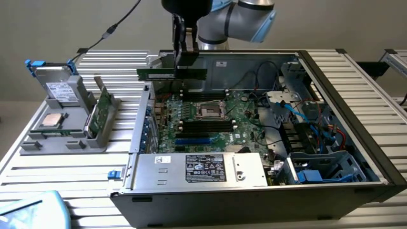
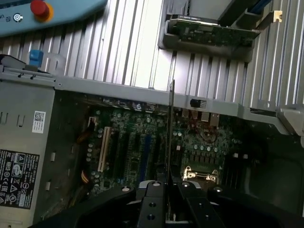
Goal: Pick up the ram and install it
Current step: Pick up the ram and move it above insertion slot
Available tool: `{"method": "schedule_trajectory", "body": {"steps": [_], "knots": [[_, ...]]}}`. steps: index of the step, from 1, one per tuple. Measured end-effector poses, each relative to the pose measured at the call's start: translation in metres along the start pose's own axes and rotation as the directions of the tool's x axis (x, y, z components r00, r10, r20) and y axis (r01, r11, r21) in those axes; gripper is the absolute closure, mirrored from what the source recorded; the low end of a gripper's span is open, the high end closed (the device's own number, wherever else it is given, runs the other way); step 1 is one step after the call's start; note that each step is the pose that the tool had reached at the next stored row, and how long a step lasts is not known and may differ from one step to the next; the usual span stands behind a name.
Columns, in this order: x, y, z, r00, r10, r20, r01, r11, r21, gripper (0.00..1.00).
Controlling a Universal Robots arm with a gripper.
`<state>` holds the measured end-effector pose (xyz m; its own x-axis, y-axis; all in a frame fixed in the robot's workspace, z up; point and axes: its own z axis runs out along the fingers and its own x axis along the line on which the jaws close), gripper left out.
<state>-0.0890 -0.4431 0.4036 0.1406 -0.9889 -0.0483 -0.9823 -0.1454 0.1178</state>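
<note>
Gripper [image 2: 167,186] clamped on ram [image 1: 171,74], held level above motherboard [image 1: 213,121]; power supply [image 1: 197,169] label writing unreadable.

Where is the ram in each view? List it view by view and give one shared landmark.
Exterior view: ram held level by the gripper over the open case.
Wrist view: edge-on thin strip rising from the gripper, over the motherboard.
Shared landmark: the CPU socket.

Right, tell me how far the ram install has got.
Done: the long thin green ram stick is picked up, clamped by the gripper. In hand: it hangs level above the green motherboard in the open computer case. Left: seating it; it touches no black memory slot.
</note>
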Motion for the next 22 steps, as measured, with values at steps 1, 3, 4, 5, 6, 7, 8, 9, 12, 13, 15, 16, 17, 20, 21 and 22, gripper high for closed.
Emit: {"method": "schedule_trajectory", "body": {"steps": [1, 3, 4, 5, 6, 7, 8, 9, 12, 13, 15, 16, 17, 20, 21, 22], "knots": [[0.001, -0.0046, -0.0005, 1.0000, 0.000, 0.0001, 0.000, 1.0000, 0.0001, 0.86], [0.002, -0.0137, -0.0016, 1.0000, 0.000, -0.0001, 0.000, 1.0000, 0.0000, 0.86], [0.003, -0.0180, -0.0021, 1.0000, -0.001, -0.0001, 0.001, 1.0000, 0.0000, 0.86], [0.003, -0.0225, -0.0027, 1.0000, -0.001, -0.0001, 0.001, 1.0000, 0.0000, 0.86], [0.004, -0.0269, -0.0032, 1.0000, -0.001, -0.0001, 0.001, 1.0000, 0.0000, 0.86], [0.005, -0.0315, -0.0037, 1.0000, -0.001, -0.0002, 0.001, 1.0000, 0.0000, 0.86], [0.005, -0.0361, -0.0042, 1.0000, -0.001, -0.0001, 0.001, 1.0000, 0.0000, 0.86], [0.006, -0.0405, -0.0048, 1.0000, -0.001, -0.0001, 0.001, 1.0000, 0.0000, 0.86], [0.007, -0.0538, -0.0061, 1.0000, -0.001, -0.0001, 0.001, 1.0000, 0.0000, 0.86], [0.008, -0.0584, -0.0063, 1.0000, -0.001, -0.0002, 0.001, 1.0000, 0.0000, 0.86], [0.007, -0.0679, -0.0058, 1.0000, -0.001, -0.0005, 0.001, 1.0000, -0.0001, 0.86], [0.006, -0.0729, -0.0050, 1.0000, -0.001, -0.0012, 0.001, 1.0000, -0.0002, 0.86], [0.005, -0.0775, -0.0039, 1.0000, -0.001, -0.0017, 0.001, 1.0000, -0.0003, 0.86], [0.000, -0.0887, 0.0005, 1.0000, -0.001, -0.0024, 0.001, 1.0000, -0.0004, 0.86], [-0.002, -0.0899, 0.0023, 1.0000, -0.001, -0.0025, 0.001, 1.0000, -0.0003, 0.86], [-0.003, -0.0903, 0.0039, 1.0000, -0.001, -0.0038, 0.001, 1.0000, -0.0006, 0.86]]}}
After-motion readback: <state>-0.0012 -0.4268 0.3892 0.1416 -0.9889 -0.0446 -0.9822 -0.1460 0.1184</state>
